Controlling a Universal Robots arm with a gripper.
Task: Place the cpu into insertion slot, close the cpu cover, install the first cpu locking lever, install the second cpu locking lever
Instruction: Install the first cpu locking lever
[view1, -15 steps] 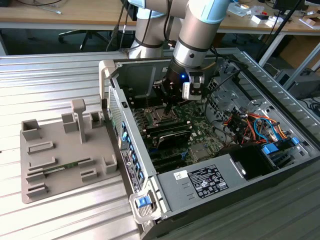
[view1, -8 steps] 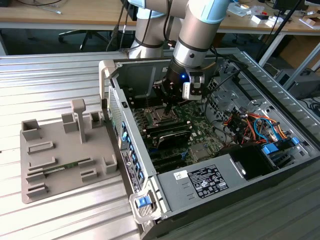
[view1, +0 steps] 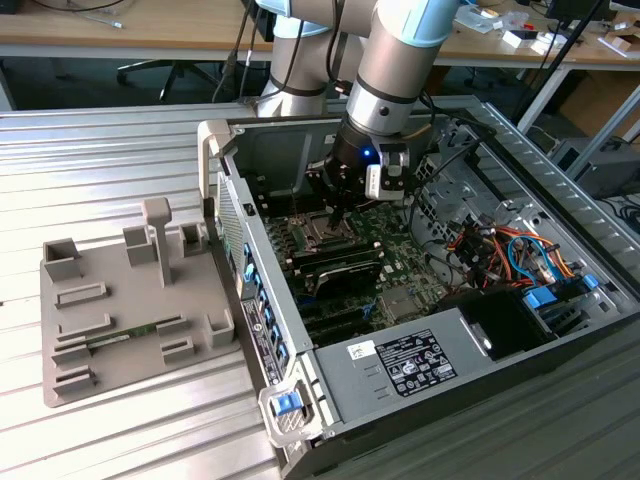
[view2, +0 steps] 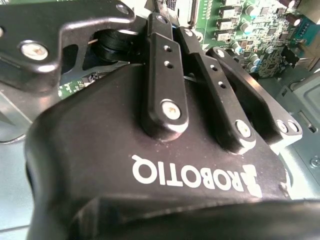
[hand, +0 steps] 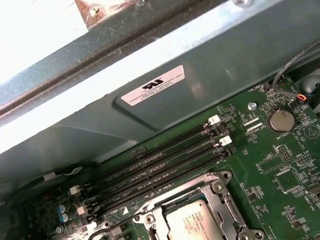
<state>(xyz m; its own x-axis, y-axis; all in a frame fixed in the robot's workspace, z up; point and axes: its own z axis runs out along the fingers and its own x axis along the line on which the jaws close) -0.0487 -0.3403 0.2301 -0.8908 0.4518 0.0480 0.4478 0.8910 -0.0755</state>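
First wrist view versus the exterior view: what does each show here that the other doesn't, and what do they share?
The first wrist view alone shows the cpu seated in the insertion slot with the cpu cover framing it, plus a round coin battery. The exterior view alone shows the gripper low over that socket area, the grey fixture tray outside the case, and the power supply. Both show the green circuit board and the long memory slots.

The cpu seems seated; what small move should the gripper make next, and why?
Probably ease the gripper down toward the insertion slot: the cpu lies in the slot, the cpu cover seems to lie flat around it, and the gripper hangs just above.
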